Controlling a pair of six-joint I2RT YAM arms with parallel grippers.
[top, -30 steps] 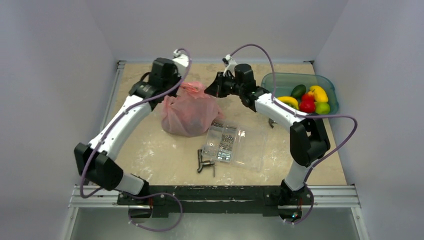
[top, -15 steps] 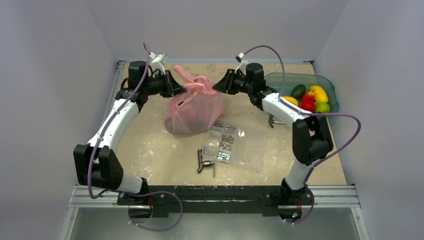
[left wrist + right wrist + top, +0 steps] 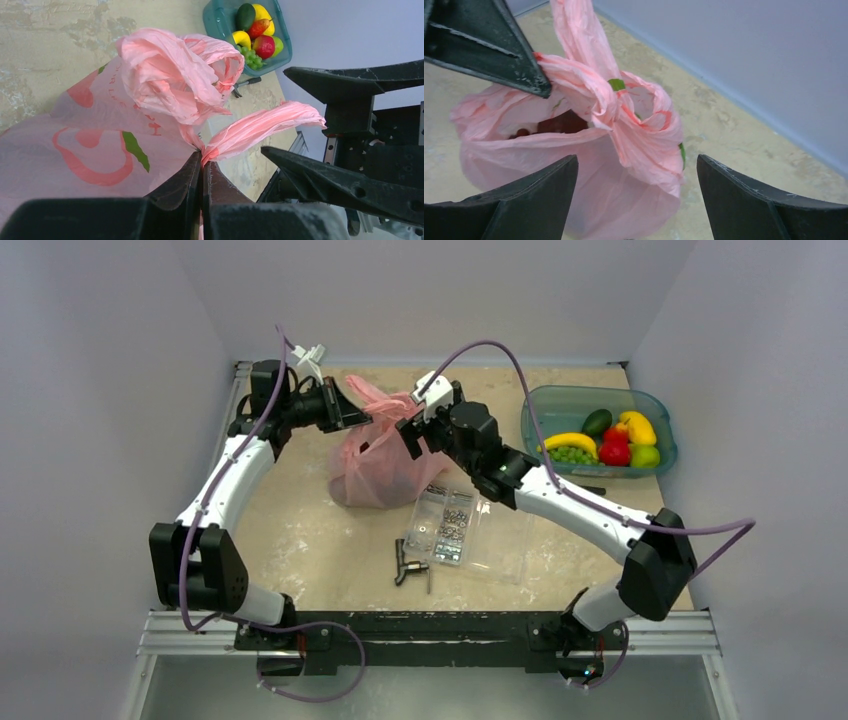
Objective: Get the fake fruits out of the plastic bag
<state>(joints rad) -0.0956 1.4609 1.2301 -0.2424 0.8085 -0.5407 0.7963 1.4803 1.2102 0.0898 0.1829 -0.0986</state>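
Note:
The pink plastic bag (image 3: 385, 458) stands on the table at the back centre, its handles bunched at the top. My left gripper (image 3: 360, 418) is shut on one twisted handle (image 3: 260, 127) and pinches it at the fingertips (image 3: 202, 156). My right gripper (image 3: 412, 435) hovers just right of the bag's top. It is open, with the bag (image 3: 594, 200) between and beyond its spread fingers (image 3: 636, 159), touching nothing. Through the bag's mouth something dark red (image 3: 560, 124) shows, one of the fake fruits; the others are hidden inside.
A teal bin (image 3: 560, 400) with a banana, green grapes and other fruit sits at the back right. A clear compartmented box (image 3: 470, 525) lies just in front of the bag, with a small dark tool (image 3: 410, 565) nearer the front.
My right gripper has opened, let go of the bag's top and swung round toward the bag. My left gripper has turned with its handle still pinched.

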